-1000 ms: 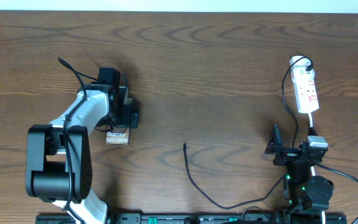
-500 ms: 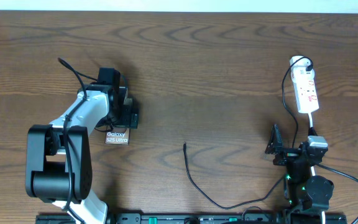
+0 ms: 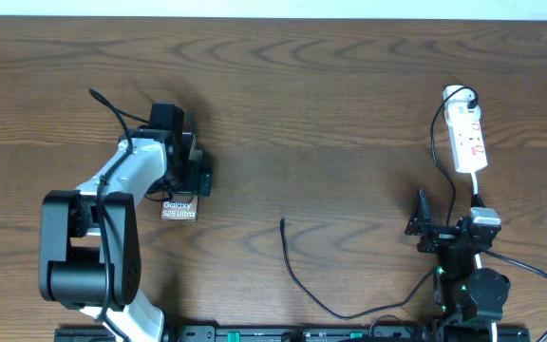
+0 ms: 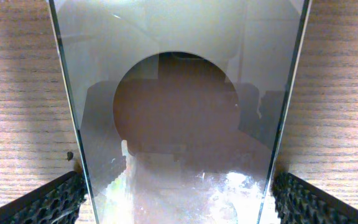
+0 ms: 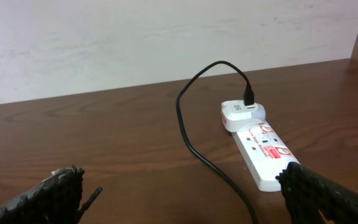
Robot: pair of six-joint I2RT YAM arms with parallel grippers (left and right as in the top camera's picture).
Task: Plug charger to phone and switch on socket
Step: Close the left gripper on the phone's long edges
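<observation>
The flat glossy grey-brown phone [image 4: 179, 93] lies on the dark wooden counter [image 3: 330, 114] at the left, between the spread fingers of the left claw [image 4: 179, 186], which stands wide and straddles it; whether the pads touch its edges is unclear. The narrow white power strip socket [image 5: 263, 158] lies at the far right. The thin black charger cable [image 3: 284, 242] runs from a white adapter [image 5: 241, 115] at the strip's far end, and its small tip lies loose mid-counter, well apart from the phone. The right claw [image 5: 182, 193] gapes wide, holding nothing
</observation>
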